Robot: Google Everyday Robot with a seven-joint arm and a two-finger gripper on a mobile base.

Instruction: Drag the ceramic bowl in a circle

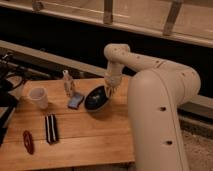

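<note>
The ceramic bowl point(96, 98) is round, shallow and glossy black. It is in the air above the wooden table point(80, 135) near its back edge, tilted up on its right side. My gripper point(108, 90) reaches down from the white arm point(150, 65) onto the bowl's right rim. A blue sponge point(75, 101) lies just left of the bowl, close to touching it.
A small clear bottle point(67, 83) stands behind the sponge. A white cup point(39, 97) stands at the left. A black striped object point(51, 128) and a red object point(28, 141) lie at the front left. Dark gear point(7, 85) sits off the left edge.
</note>
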